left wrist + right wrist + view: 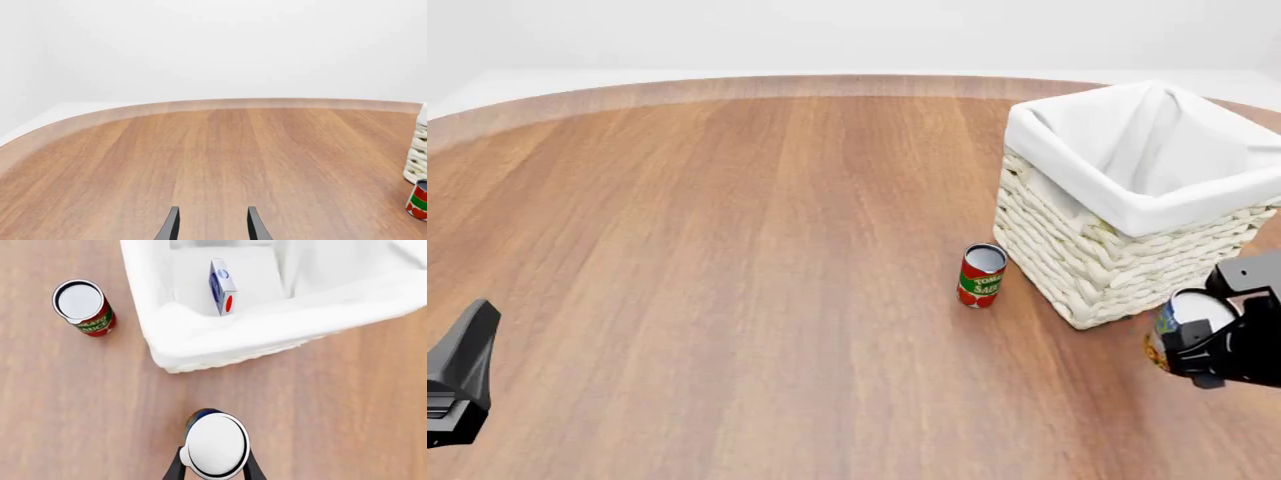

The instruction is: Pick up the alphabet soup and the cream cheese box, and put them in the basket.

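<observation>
The basket (1121,215) is the reference landmark. It stands on the wooden surface (734,260) toward the right side of the front view, open at the top, with the white cloth lining (1174,205) folded over its rim on all visible sides.

The cream cheese box (222,286) lies inside the basket, standing on a narrow edge against the lining near the basket wall closest to the arms. It is visible only in the right wrist view.

The alphabet soup (215,445) is outside the basket, just beyond the basket's near corner, on the arms' side of it. The right hand (215,471) has its two fingers set one against each side of the can, closed onto it. The can stands upright with its plain top facing the wrist camera. A strip of bare surface separates the can from the basket's wicker wall.

The tomato sauce can (981,275) stands upright beside the basket's left wall, close to it but apart.

The left hand (211,226) is well to the left of the basket, near the front view's lower left edge. Its fingers are parted and hold nothing. Wide open surface extends from the basket's left wall to the curved far edge of the surface.
</observation>
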